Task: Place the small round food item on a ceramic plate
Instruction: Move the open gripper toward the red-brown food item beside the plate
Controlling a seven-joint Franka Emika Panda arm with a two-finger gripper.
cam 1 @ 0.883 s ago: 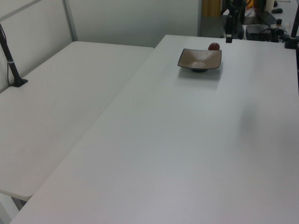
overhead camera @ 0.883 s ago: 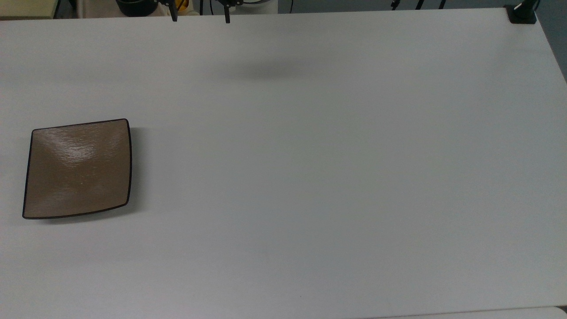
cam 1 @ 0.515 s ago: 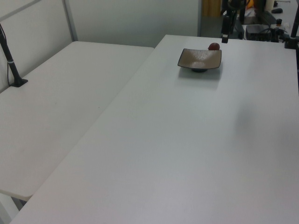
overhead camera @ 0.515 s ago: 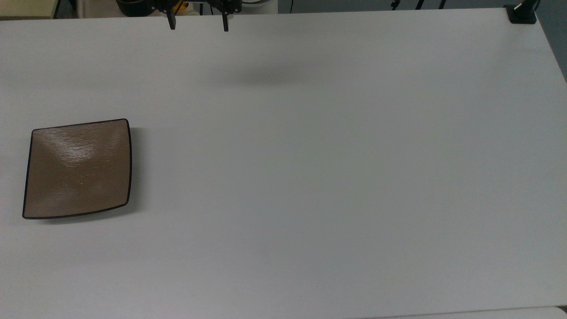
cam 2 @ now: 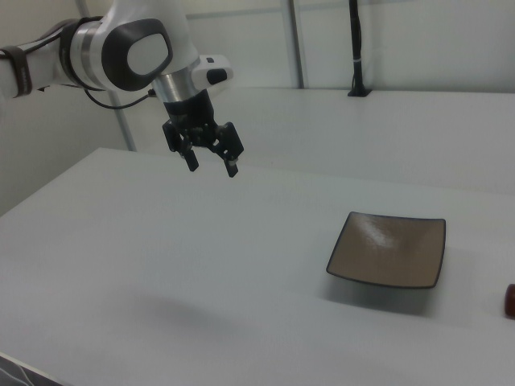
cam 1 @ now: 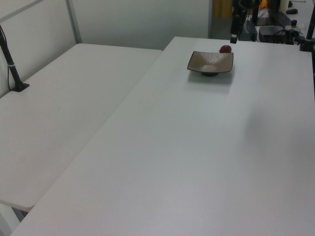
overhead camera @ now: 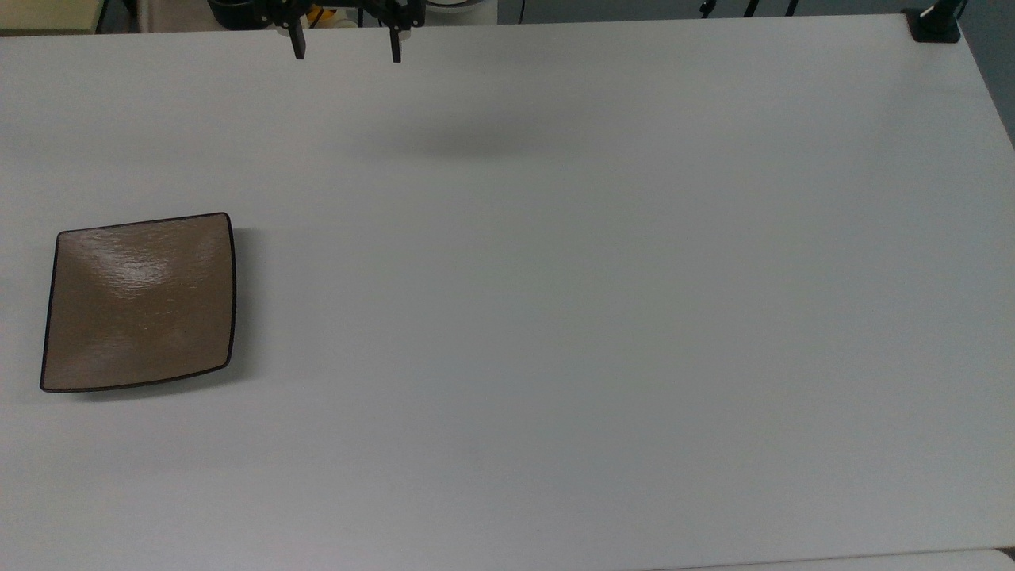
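Note:
The ceramic plate (overhead camera: 139, 301) is square, tan-brown with a thin dark rim, and lies bare near the top view's left edge. In the left view, the small round food item (cam 1: 225, 48), a glossy reddish-brown lump, sits on the table just behind the ceramic plate (cam 1: 210, 62). At the right view's right edge, the small round food item (cam 2: 510, 300) rests on the table, apart from the ceramic plate (cam 2: 389, 249). My gripper (overhead camera: 346, 49) hangs open and holds nothing above the table's far edge. In the right view, my gripper (cam 2: 212, 167) is well to the left of the plate.
The white table (overhead camera: 555, 317) stretches wide to the top view's right. A second white table (cam 1: 69, 103) adjoins it on the left view's left. A black clamped post (cam 1: 12, 64) stands there, and another clamp (overhead camera: 934, 24) sits at the top view's far right corner.
My gripper has moved farther into the top view and toward the top view's left, staying open. The plate and the food item have not moved.

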